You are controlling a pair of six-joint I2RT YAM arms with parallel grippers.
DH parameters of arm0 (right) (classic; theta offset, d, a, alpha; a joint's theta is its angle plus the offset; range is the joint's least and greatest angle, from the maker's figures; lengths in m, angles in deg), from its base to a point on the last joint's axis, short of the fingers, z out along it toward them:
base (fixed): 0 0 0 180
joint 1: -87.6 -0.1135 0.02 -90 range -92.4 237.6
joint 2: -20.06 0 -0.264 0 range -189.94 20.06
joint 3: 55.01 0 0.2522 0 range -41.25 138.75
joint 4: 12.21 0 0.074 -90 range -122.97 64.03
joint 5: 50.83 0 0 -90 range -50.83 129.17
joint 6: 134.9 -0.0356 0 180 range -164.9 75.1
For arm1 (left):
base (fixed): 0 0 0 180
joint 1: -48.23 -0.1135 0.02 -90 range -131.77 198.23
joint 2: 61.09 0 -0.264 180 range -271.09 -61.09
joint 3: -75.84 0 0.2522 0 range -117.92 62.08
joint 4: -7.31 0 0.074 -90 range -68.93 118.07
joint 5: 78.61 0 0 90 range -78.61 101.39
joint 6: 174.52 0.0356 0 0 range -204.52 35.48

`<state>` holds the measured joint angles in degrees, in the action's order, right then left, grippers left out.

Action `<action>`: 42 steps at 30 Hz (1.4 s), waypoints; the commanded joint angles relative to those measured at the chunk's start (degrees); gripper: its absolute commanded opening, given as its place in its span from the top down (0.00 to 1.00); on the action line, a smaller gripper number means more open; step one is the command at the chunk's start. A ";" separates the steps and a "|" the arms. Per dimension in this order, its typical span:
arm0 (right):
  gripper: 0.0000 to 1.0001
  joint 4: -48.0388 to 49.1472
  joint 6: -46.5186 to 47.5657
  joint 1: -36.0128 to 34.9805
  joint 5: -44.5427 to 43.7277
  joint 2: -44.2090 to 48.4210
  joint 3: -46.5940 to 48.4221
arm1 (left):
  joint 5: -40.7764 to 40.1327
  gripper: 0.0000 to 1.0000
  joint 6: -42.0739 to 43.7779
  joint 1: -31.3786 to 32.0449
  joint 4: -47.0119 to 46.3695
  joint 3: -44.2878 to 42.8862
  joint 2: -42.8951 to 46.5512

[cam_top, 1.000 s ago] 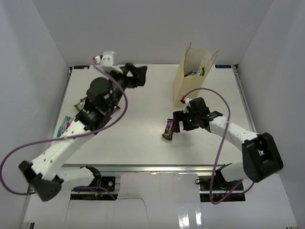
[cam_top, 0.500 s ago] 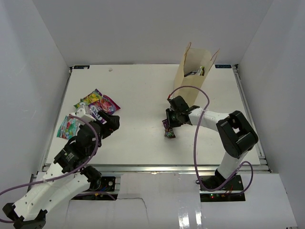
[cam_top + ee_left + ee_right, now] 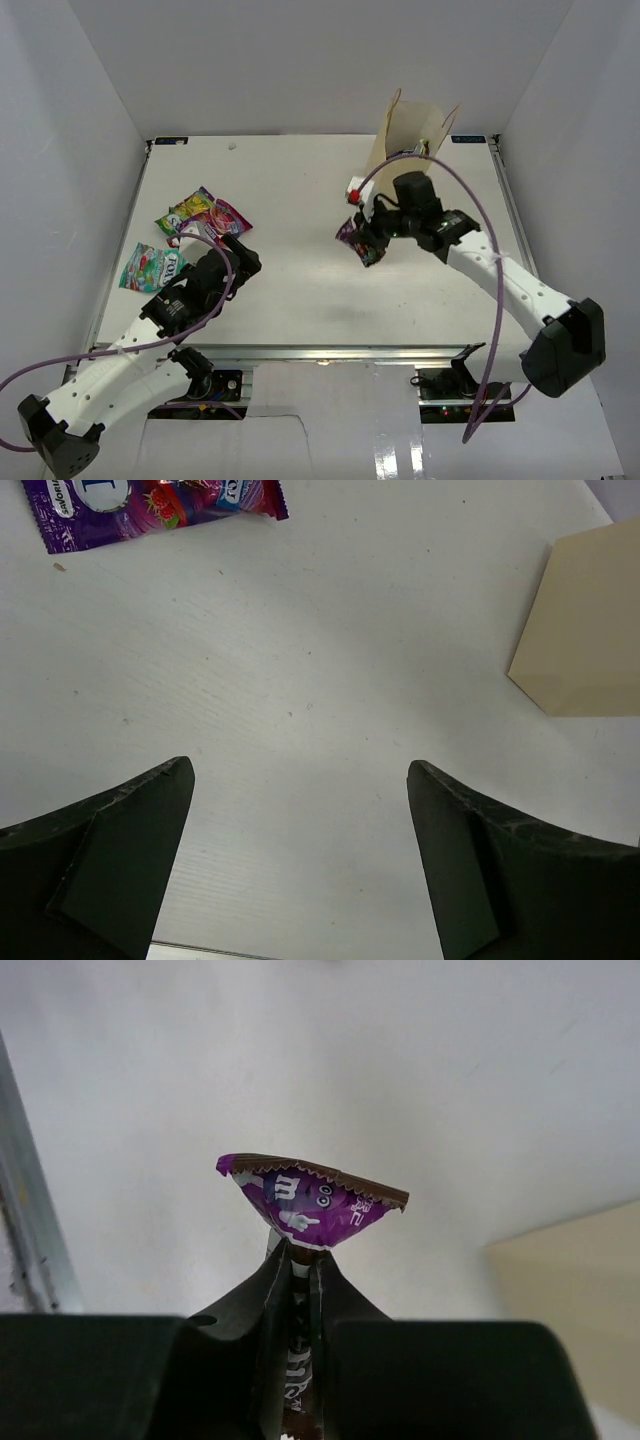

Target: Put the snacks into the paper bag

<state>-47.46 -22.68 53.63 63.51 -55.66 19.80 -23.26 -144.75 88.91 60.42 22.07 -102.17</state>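
Note:
My right gripper (image 3: 370,240) is shut on a small purple-and-brown snack packet (image 3: 356,240) and holds it above the table, near and left of the paper bag (image 3: 405,140). In the right wrist view the packet (image 3: 315,1198) sticks up from between the shut fingers (image 3: 345,1295). The tan bag stands upright at the back right and holds some snacks. My left gripper (image 3: 240,258) hovers open over the left of the table, nothing between its fingers (image 3: 130,830). Beside it lie a pink multicolour packet (image 3: 207,211), a teal-white packet (image 3: 150,268) and a dark purple packet (image 3: 150,502).
White walls close in the table on three sides. A metal rail (image 3: 320,352) runs along the near edge, by the arm bases. The bag's side (image 3: 590,630) shows at the right of the left wrist view.
The right gripper shut on the small packet and lifted it off the table toward the bag. The left arm drew back from the far side to the snacks at the left.

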 commanded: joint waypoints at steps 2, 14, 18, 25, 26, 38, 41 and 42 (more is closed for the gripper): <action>0.92 1.63 8.21 7.15 7.30 2.17 18.97 | 0.99 0.02 0.64 -0.08 -1.56 0.11 -0.67; 0.92 9.63 -18.17 24.83 -7.20 -17.61 47.13 | 2.40 0.02 1.96 -0.26 -2.09 -0.77 -1.90; 0.86 11.21 -17.82 24.92 -8.60 -21.13 46.00 | 3.28 0.02 1.43 -0.26 -1.82 -0.86 -2.51; 0.20 11.92 -15.19 25.10 -8.43 -23.42 43.97 | 8.09 0.02 2.21 -7.97 -1.30 -3.67 -7.60; 0.16 11.66 -14.84 25.27 -7.21 -22.55 43.97 | 13.68 0.02 3.09 -10.95 -1.91 -5.06 -10.40; 0.02 -8.91 10.56 27.30 22.94 -0.25 17.11 | 25.41 0.02 14.07 -39.09 -4.87 -19.75 -35.46; 0.02 -9.09 12.32 27.30 23.39 6.28 5.76 | 35.86 0.02 19.78 -45.77 -12.36 -21.51 -42.13; 0.02 -9.18 12.41 27.30 23.39 7.42 3.83 | 38.15 0.02 21.10 -47.52 -13.07 -22.65 -44.07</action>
<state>-53.39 -14.93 80.79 83.16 -50.50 29.44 5.87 -129.95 45.79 52.86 2.14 -142.43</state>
